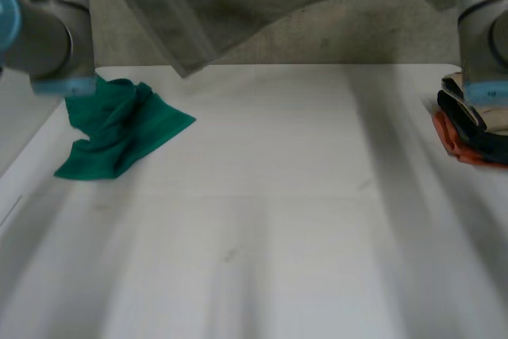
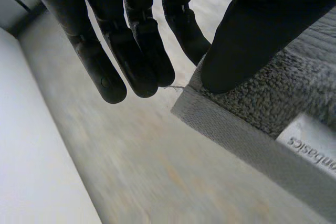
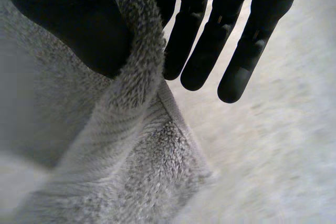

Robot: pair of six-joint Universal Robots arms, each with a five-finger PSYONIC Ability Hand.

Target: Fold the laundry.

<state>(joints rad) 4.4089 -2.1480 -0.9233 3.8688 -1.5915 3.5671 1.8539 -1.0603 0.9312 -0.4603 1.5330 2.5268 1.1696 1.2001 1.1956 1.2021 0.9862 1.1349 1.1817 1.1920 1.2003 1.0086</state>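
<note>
Left wrist view: we read "onbasics" on the white label [image 2: 310, 148] of the grey towel [image 2: 262, 103]. The left hand [image 2: 247, 30] pinches the towel's hemmed corner under its thumb, and the right hand [image 3: 68, 19] pinches another edge likewise. Head view: the towel hangs at frame top above the white table [image 1: 278, 220]. A green cloth [image 1: 119, 129] lies upper left, with folded clothes [image 1: 468, 129] at the right edge.

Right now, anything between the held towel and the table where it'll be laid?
Nothing visible. The left hand and right hand pinch the towel, raised over the table at its far side; the middle below is bare. A green cloth lies far left, a clothes stack at the right edge, both aside.
</note>
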